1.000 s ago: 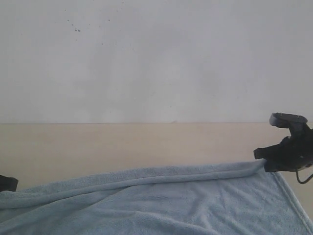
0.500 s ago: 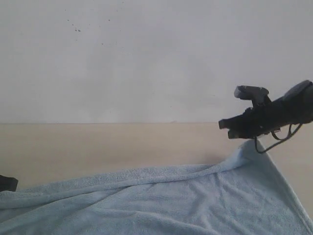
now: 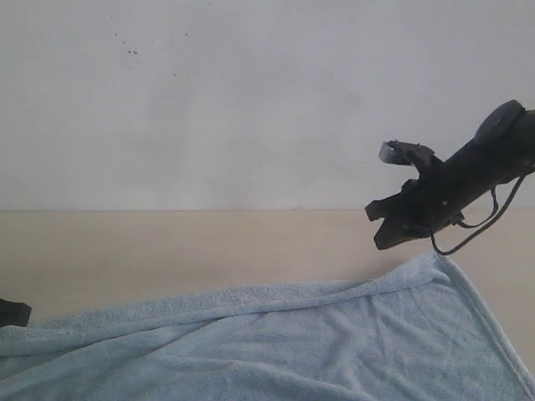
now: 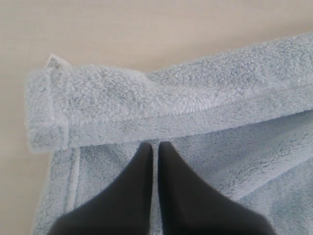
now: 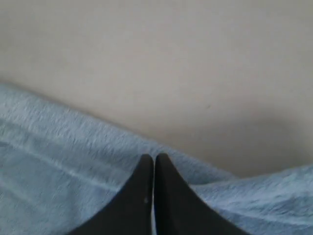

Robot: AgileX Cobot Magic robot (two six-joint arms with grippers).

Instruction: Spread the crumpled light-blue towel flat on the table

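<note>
The light-blue towel [image 3: 276, 342] lies across the near part of the table [image 3: 184, 246], with its far edge rolled into a soft ridge. My right gripper [image 3: 379, 241] hangs raised and tilted down, shut, above the towel's far right corner [image 3: 435, 261]. I see no cloth hanging from it. In the right wrist view the gripper [image 5: 154, 157] has its fingers together over the towel's edge [image 5: 73, 147]. My left gripper [image 3: 10, 312] sits low at the towel's left end. In the left wrist view it [image 4: 155, 145] is shut, tips above the cloth just short of a folded-over hem [image 4: 122, 110] with a white tag [image 4: 55, 62].
A white wall [image 3: 267, 100] with a few dark specks rises behind the table's far edge. Bare tabletop stretches between the towel's far edge and the wall. A black cable [image 3: 468, 234] loops under the right arm, just above the towel corner.
The right gripper rose from the towel's right corner and moved left, lifting that corner, then tilted downward. The corner has settled farther back. The left gripper has not moved.
</note>
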